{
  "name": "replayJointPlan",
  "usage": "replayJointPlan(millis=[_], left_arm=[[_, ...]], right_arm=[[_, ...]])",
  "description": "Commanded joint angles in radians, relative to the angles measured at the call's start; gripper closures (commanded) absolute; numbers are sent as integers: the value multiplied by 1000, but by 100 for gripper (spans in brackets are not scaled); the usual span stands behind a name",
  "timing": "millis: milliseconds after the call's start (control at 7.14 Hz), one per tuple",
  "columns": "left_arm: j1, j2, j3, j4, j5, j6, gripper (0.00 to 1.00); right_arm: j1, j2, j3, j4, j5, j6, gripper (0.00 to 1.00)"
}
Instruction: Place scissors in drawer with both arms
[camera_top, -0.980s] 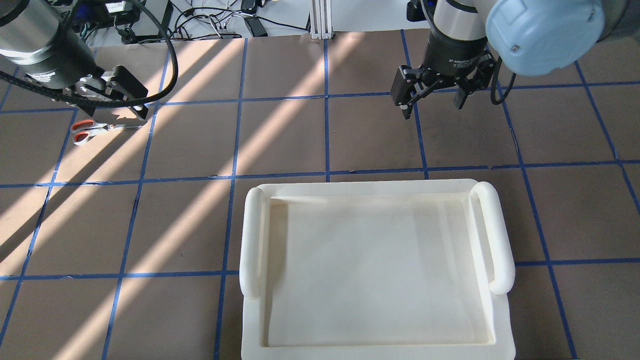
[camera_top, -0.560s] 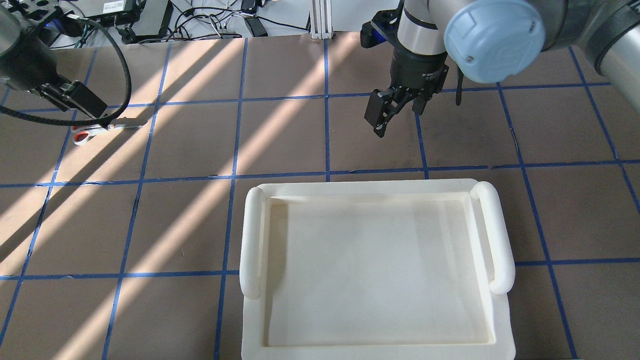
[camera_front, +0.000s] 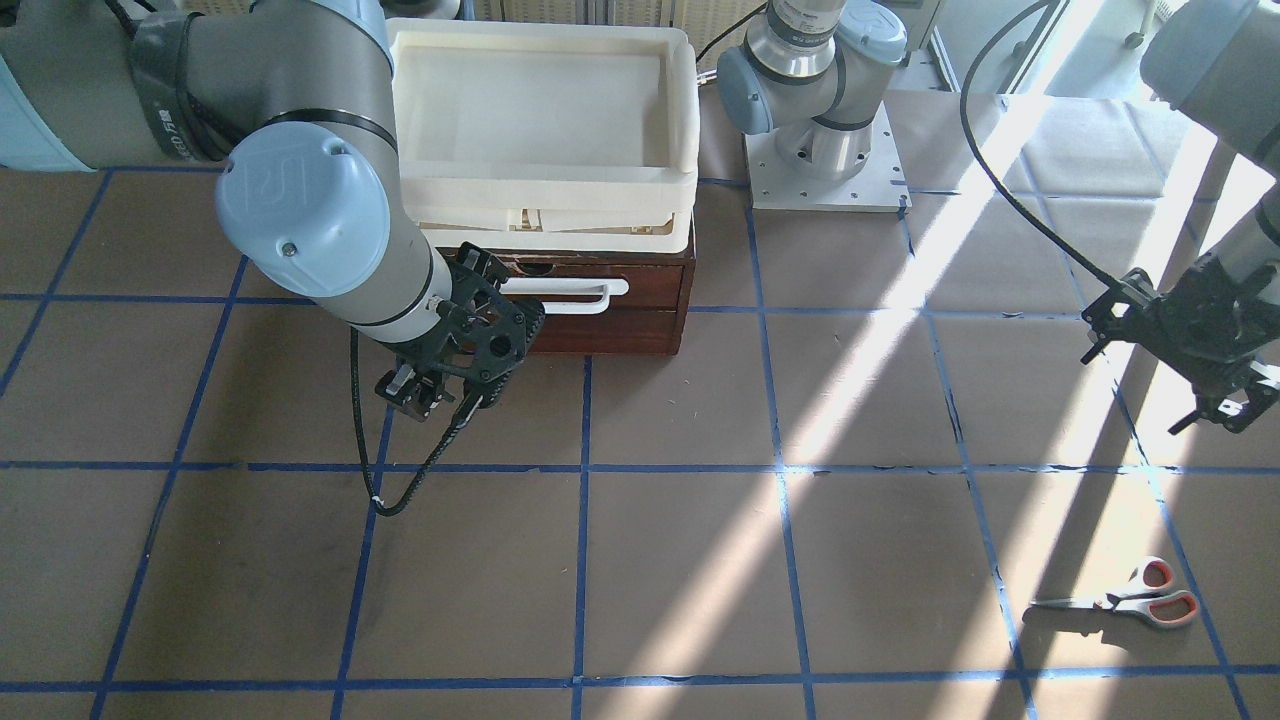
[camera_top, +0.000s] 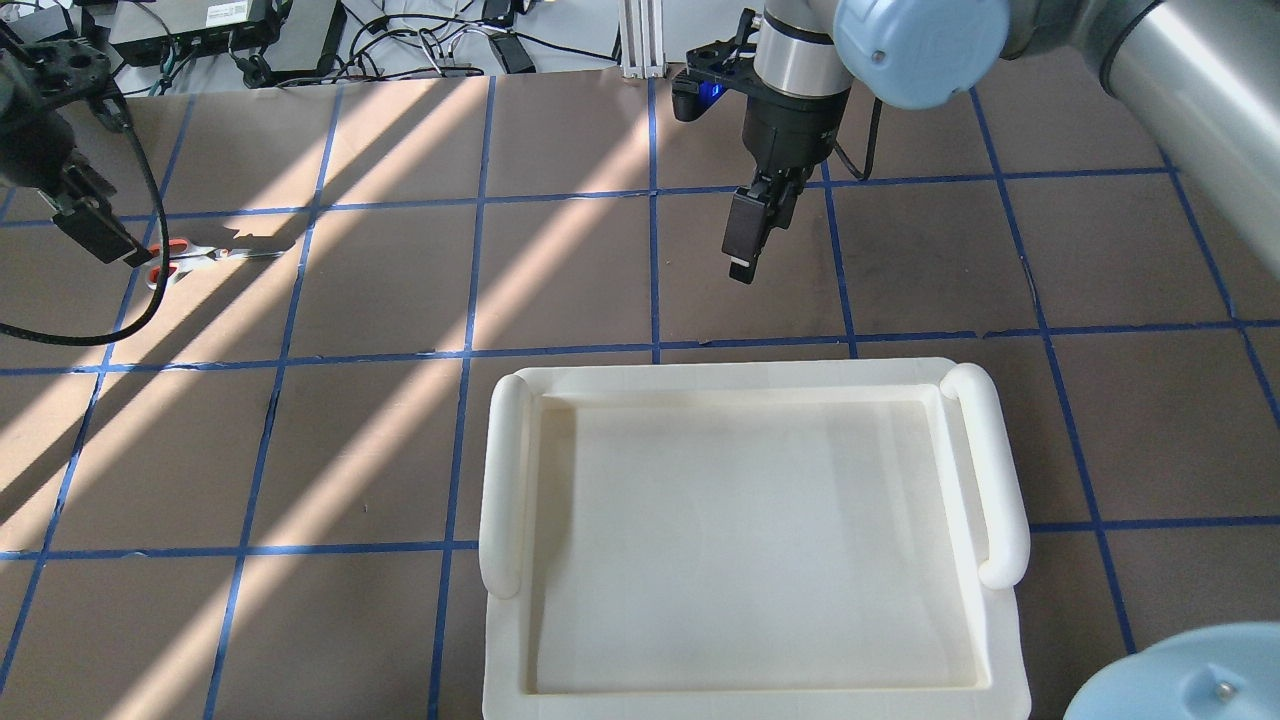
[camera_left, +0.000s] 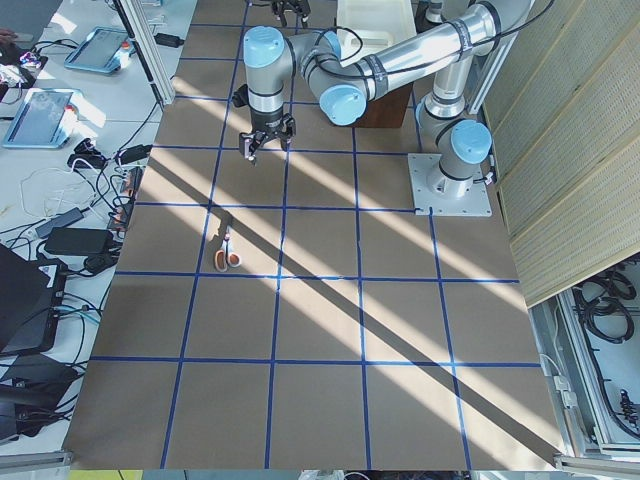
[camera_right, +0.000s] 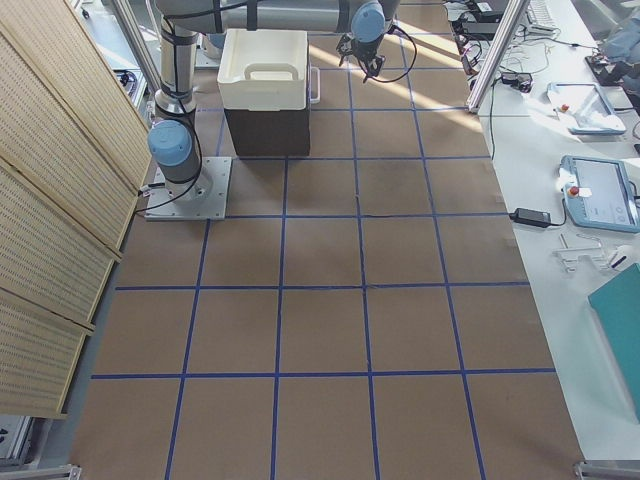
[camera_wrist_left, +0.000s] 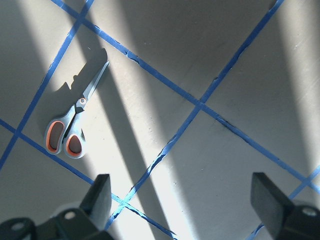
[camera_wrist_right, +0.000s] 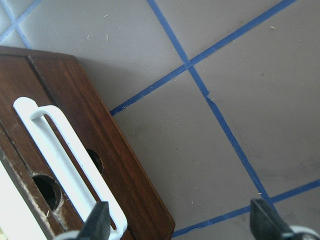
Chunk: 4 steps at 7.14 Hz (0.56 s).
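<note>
Embossed on the blue joint cap (camera_front: 300, 212) of the right arm (camera_front: 300, 60): a stylised "UR" mark. Small white lettering on its dark band (camera_front: 180, 100) (too blurred to read). Nothing else legible.

A robotics lab, clearly: robot arm (camera_front: 810, 60) bolted to a tape-gridded table (camera_top: 380, 290), teach pendants (camera_right: 598, 190) and cables (camera_top: 430, 45) alongside.

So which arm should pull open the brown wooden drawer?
Right: the right hand hangs open just by the white bar handle of the dark wooden drawer. The left hand is far off, near the grey-handled scissors.
</note>
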Motion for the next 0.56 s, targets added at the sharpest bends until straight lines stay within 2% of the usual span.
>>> replayJointPlan(millis=[0, 140, 280, 420], left_arm=[[32, -109, 0, 141, 0, 291, 0], [64, -164, 0, 182, -11, 357, 0], [99, -206, 5, 207, -69, 423, 0], [110, -249, 17, 224, -81, 451, 0]], right_arm=[[47, 62, 12, 114, 4, -284, 0], [58, 77, 20, 110, 4, -324, 0], [99, 89, 23, 98, 10, -347, 0], [141, 105, 25, 19, 10, -349, 1]])
